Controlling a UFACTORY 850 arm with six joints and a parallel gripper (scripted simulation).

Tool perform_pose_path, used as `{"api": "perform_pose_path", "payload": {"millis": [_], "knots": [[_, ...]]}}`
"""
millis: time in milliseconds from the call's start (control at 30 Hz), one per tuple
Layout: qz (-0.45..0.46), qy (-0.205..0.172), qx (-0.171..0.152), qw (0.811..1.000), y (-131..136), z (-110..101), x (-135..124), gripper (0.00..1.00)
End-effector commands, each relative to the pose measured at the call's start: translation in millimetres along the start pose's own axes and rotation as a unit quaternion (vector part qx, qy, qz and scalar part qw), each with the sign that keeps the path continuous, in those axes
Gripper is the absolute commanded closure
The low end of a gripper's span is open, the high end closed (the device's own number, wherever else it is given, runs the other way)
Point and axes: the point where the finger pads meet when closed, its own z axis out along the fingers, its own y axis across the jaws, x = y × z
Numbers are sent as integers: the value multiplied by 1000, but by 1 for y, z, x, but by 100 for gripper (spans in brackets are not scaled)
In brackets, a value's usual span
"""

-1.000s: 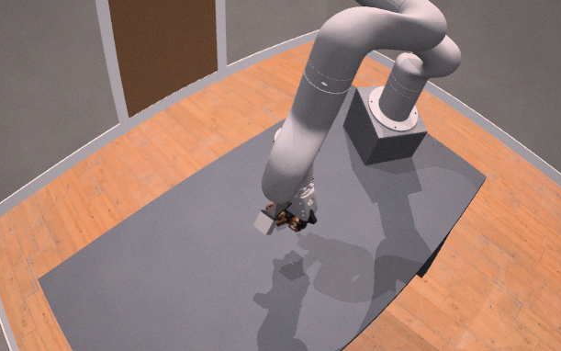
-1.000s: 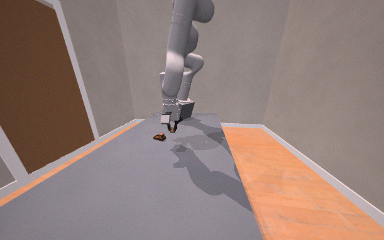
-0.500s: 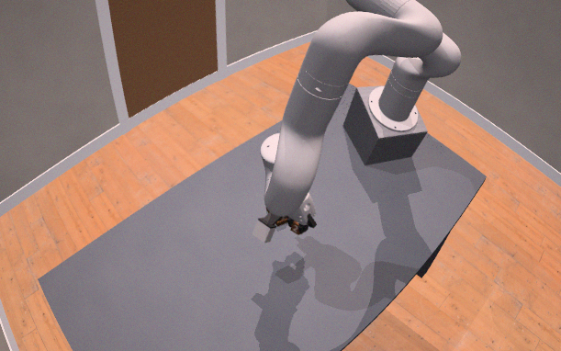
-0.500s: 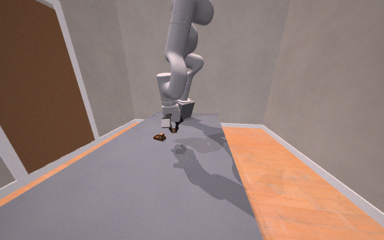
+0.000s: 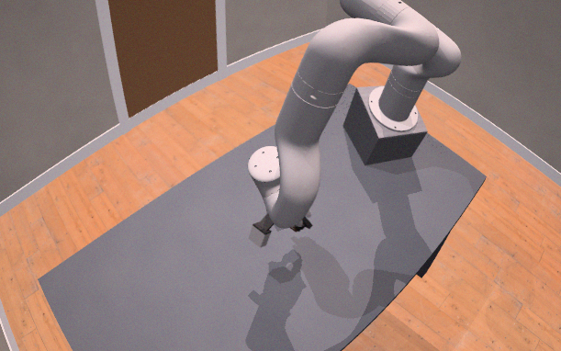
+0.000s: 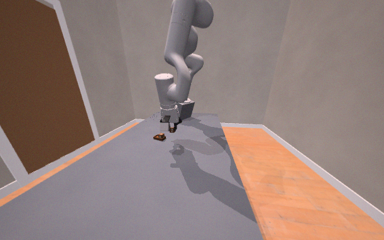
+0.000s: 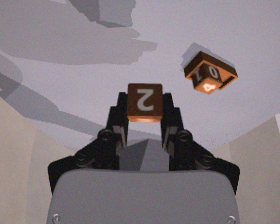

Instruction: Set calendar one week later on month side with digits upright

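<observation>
My gripper [image 7: 144, 104] [image 6: 172, 127] is shut on a brown cube [image 7: 145, 95] [image 6: 172, 130] and holds it above the table. In the wrist view a white 2 on that cube appears upside down. The brown tray [image 7: 223, 65] [image 6: 158, 139] rests on the table, apart from the gripper. The other cube [image 7: 207, 80] [image 6: 161, 135] sits in the tray. In the wrist view it shows a brightly lit 4, a 0 and what looks like a 1. The arm hides the tray and both cubes in the top view.
The grey table top [image 5: 162, 257] [image 6: 120, 195] carries the arm's box-shaped base [image 5: 382, 133] at its far end. A small light grey box [image 5: 259, 235] [image 6: 164, 126] is mounted beside the gripper. The arm's shadow falls across the table.
</observation>
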Motion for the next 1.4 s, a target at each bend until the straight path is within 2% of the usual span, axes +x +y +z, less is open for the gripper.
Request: {"api": "perform_pose_path", "payload": {"millis": [0, 100, 300, 367, 1367], "knots": [[0, -3, 0, 1000, 0, -1, 1, 73], [-1, -28, 5, 1000, -2, 0, 3, 73], [-1, -119, 2, 993, -1, 0, 4, 73], [0, -131, -1, 991, 0, 0, 5, 73], [0, -131, -1, 991, 0, 5, 8, 73]]}}
